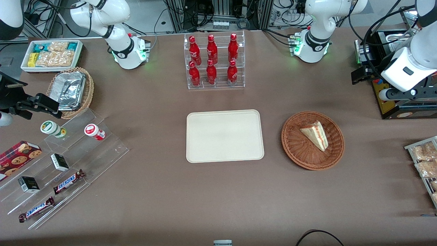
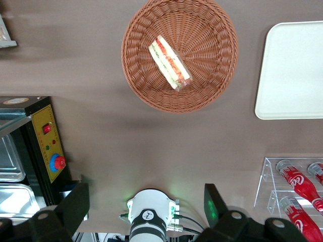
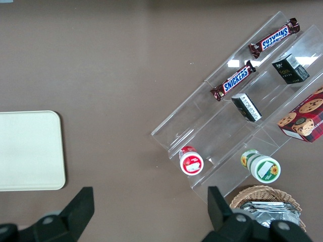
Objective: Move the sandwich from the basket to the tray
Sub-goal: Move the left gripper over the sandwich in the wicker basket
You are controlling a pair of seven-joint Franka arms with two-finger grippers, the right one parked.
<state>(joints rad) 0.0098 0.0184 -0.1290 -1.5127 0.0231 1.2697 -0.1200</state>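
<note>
Red bottles (image 1: 213, 61) in clear rack (image 1: 215, 83) near table's rear edge, midway; Snickers bars (image 1: 68, 182) on acrylic steps (image 1: 112, 150) toward parked arm's end.

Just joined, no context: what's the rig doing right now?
Nothing is being handled yet. The sandwich lies in the brown wicker basket, which sits beside the cream tray, toward the working arm's end of the table. The tray holds nothing. The left arm's gripper is open, hanging high over the bare table, well clear of the basket. The pick has not started.
</note>
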